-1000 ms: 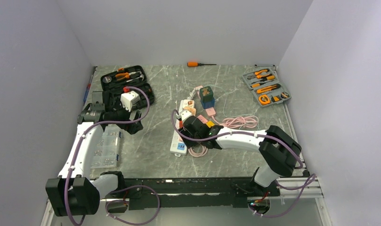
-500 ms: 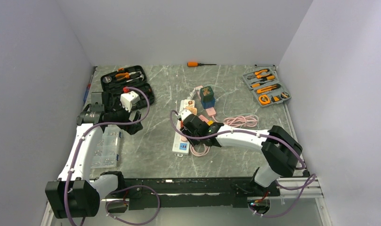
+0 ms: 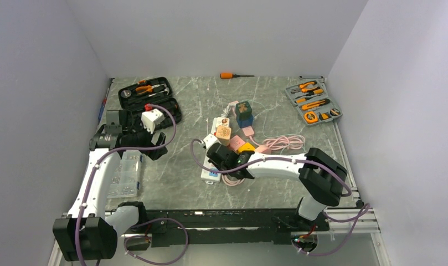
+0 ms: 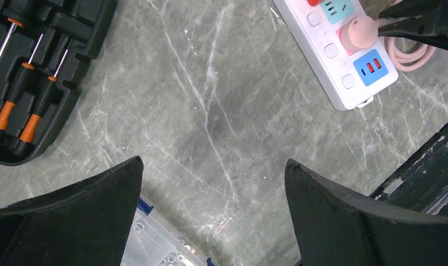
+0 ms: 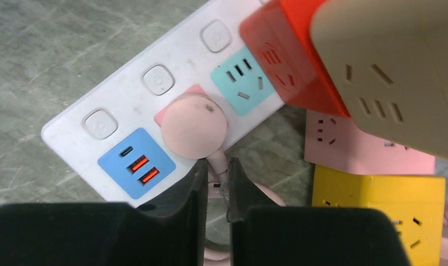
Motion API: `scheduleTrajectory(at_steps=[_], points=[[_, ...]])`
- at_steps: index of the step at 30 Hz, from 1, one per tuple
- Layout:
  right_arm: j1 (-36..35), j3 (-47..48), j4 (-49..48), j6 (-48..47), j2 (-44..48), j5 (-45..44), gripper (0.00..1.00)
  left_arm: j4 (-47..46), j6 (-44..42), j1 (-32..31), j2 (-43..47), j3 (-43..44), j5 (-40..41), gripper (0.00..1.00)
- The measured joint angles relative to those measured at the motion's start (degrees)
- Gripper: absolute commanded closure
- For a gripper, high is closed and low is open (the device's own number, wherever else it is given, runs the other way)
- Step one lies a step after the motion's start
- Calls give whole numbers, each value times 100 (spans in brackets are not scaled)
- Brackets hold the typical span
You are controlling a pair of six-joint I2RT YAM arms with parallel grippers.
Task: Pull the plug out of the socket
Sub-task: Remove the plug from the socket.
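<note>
I see my right gripper (image 5: 215, 173) pinching the pink cord (image 5: 218, 160) just beside the round pink plug (image 5: 194, 126), which sits in the white power strip's (image 5: 122, 100) near end mid-surface (image 4: 210, 83), while my left gripper (image 4: 213, 163) hangs spread wide at left.

Right fingers (image 5: 191, 191) now around plug cord (image 5: 217, 165)

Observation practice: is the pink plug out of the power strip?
No, the pink plug sits pushed into the white power strip.

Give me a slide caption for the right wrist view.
Right pincer grips pink cord below round plug in power strip.
</note>
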State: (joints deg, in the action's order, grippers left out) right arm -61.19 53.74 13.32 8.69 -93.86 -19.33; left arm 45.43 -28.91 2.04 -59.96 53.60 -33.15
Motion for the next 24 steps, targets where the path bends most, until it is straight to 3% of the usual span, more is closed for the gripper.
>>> scheduleTrajectory(at_steps=[9,14,18,24], points=[[-328,398,72,31,-238,-33,100,31,-31,2,157,9,-170,1],[-258,874,262,122,-291,398,100,-286,-319,0,898,-387,-461,1],[-116,1137,245,240,-291,741,100,-140,-1394,-9,1541,-721,-557,1],[326,1143,120,535,-245,1423,100,-378,-2892,-15,1829,-1261,-905,1]])
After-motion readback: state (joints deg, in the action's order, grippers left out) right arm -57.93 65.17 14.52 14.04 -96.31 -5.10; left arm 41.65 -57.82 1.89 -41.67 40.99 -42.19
